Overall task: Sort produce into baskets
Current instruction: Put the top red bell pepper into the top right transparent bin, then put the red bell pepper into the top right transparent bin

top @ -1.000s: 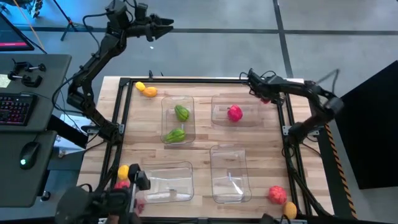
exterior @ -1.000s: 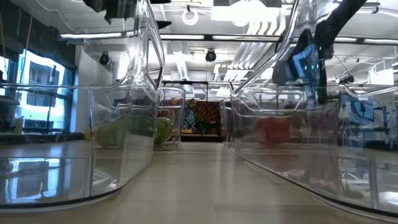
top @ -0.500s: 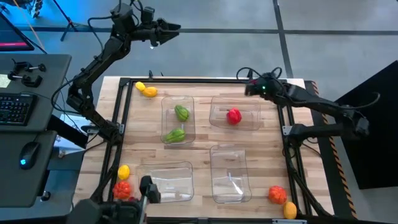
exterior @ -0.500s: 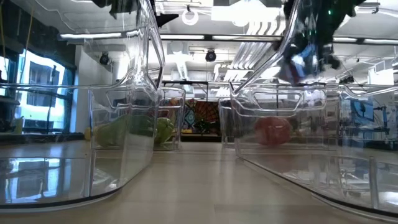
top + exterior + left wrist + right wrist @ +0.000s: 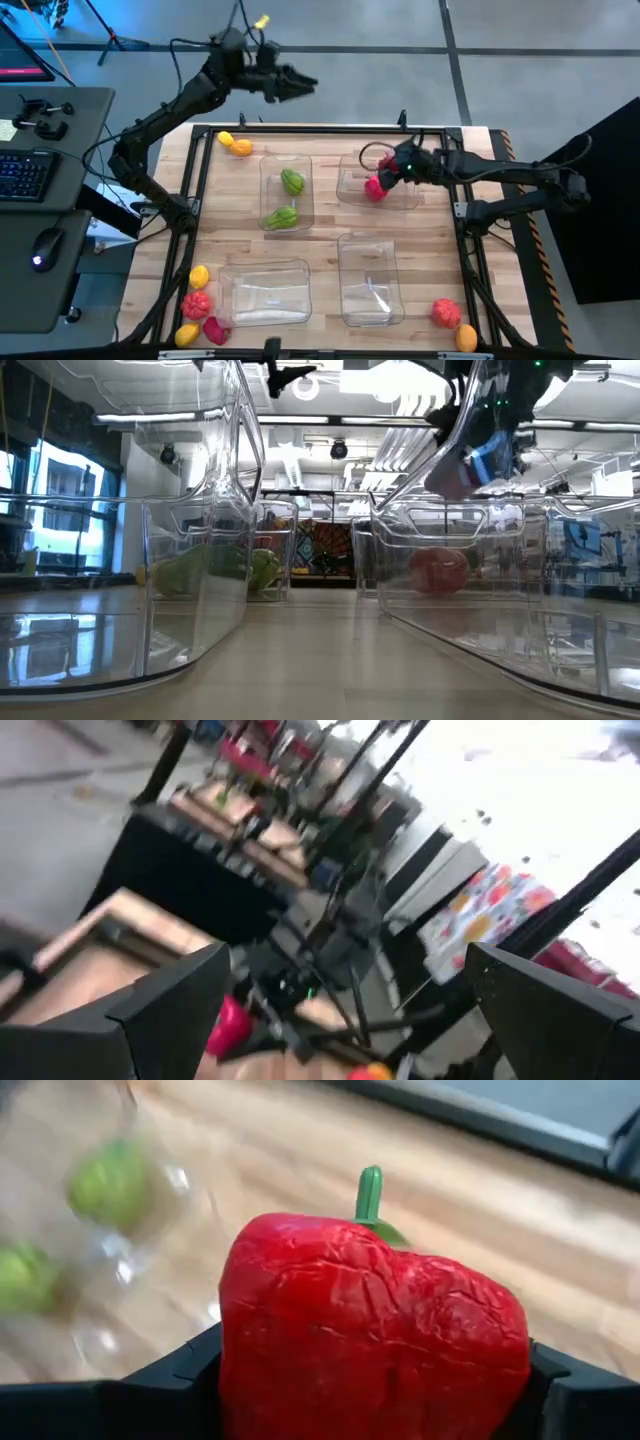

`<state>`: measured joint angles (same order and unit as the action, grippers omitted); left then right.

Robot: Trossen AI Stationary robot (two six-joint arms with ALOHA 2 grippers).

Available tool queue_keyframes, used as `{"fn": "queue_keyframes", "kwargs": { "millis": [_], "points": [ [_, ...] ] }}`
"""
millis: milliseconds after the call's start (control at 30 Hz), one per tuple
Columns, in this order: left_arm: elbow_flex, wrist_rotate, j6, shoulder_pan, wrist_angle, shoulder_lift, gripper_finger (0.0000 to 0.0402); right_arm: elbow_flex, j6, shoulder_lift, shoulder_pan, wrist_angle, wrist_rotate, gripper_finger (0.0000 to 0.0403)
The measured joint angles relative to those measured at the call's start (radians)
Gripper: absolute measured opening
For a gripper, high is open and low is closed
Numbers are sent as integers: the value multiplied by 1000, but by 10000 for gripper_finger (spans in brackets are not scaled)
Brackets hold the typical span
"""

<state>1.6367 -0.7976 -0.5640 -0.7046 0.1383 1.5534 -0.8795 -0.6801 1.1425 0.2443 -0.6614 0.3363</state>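
My right gripper point(image 5: 383, 178) is shut on a red toy pepper point(image 5: 370, 1330) with a green stem, over the far right clear bin point(image 5: 400, 193). In the low view a red piece point(image 5: 440, 570) lies on that bin's floor, below the gripper point(image 5: 470, 455). The far left bin point(image 5: 268, 190) holds two green pieces point(image 5: 292, 181). My left gripper point(image 5: 305, 85) is open and empty, high up beyond the table's far edge; it also shows in its wrist view point(image 5: 345, 1020). My right gripper pinches the pepper's body by two opposite sides point(image 5: 235, 1350) between its two fingers point(image 5: 170, 1380). The fingers come from the table's right side, slanting down. The pepper's stem point(image 5: 369, 1192) points away from the wrist.
Two clear bins point(image 5: 265, 292) point(image 5: 370, 280) stand near the front. Yellow and orange pieces point(image 5: 234, 144) lie at the far left corner, several pieces point(image 5: 198, 303) at the near left corner, and a red and an orange one point(image 5: 452, 320) at the near right.
My right gripper has swung from the table's far right corner toward the left and near side, and now stands over the far right bin. My left arm, staying high, has moved toward the table's right. A dark shape at the near left corner has gone.
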Motion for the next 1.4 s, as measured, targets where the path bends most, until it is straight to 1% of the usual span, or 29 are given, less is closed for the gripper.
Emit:
{"fn": "queue_keyframes", "kwargs": {
  "millis": [67,133,233,300,400,467,567,633,667,800,900,1033,1100,1200,1300,1400],
  "points": [
    [0,79,84,37,122,-19,390,0,-7,9,-29,-46,-11,271],
    [-1,146,170,72,230,-38,390,0,-64,12,-55,-81,-25,271],
    [-11,193,244,114,316,-85,390,0,-148,12,-78,-109,-38,272],
    [-44,201,263,146,305,-135,390,0,-187,12,-85,-128,-32,275],
    [-118,273,272,195,278,-214,390,0,-244,16,-80,-146,-30,294],
    [-189,305,269,220,227,-264,390,0,-275,17,-76,-152,-30,317],
    [-308,308,243,237,116,-348,390,0,-303,16,-76,-177,-28,360],
    [-390,306,194,251,34,-409,390,0,-325,16,-74,-202,-28,388],
    [-427,305,165,259,1,-437,390,0,-331,16,-69,-206,-28,393],
    [-546,320,52,309,-67,-527,390,0,-390,7,-58,-175,-39,378],
    [-591,377,10,374,-70,-586,390,0,-418,5,-75,-82,-37,371],
    [-598,524,-16,507,24,-619,390,0,-359,3,-112,47,-30,370],
    [-598,604,-45,595,114,-624,390,0,-351,3,-134,61,-9,370],
    [-598,691,-122,737,266,-605,390,0,-341,3,-167,43,31,369],
    [-600,745,-239,899,391,-558,390,0,-310,3,-194,23,58,369],
    [-600,755,-351,1055,421,-507,390,0,-306,3,-215,-4,84,369]
  ]
}}
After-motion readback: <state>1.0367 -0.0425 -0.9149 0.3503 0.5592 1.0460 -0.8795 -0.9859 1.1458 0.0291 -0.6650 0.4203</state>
